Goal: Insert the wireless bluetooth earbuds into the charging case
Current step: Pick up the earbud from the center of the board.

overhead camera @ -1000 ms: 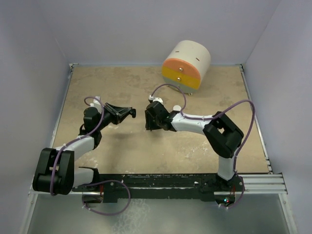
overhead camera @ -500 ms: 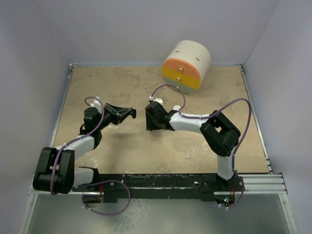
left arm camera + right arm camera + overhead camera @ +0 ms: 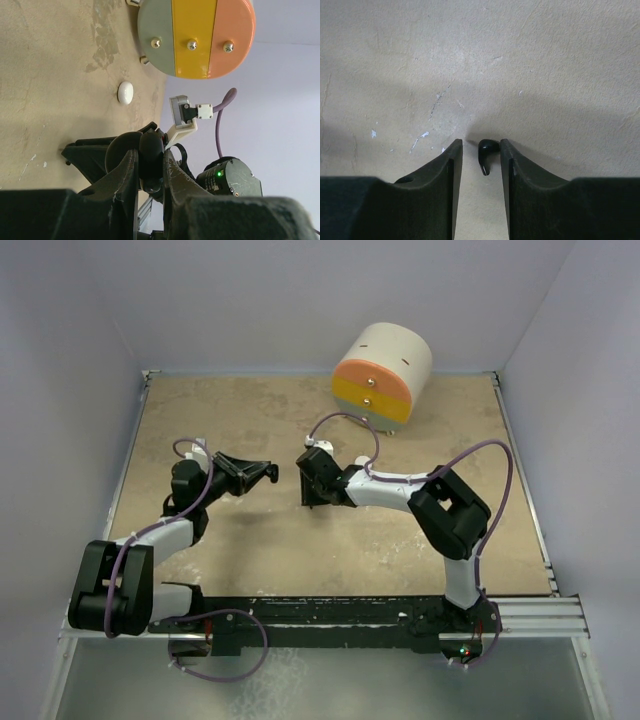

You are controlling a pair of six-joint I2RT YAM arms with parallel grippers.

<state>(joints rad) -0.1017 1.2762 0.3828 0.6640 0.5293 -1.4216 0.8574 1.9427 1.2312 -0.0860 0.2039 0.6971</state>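
Now left gripper (image 3: 150,152) squeezes the charging case (image 3: 151,162); right gripper (image 3: 481,145), slightly open, sits around an earbud (image 3: 489,146), drawers (image 3: 383,373) at 1 o'clock.

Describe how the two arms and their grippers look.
Both the left arm and the right arm have black joint housings, white link shells and a looping purple cable. The left gripper and the right gripper are black, each with two tapered fingers.
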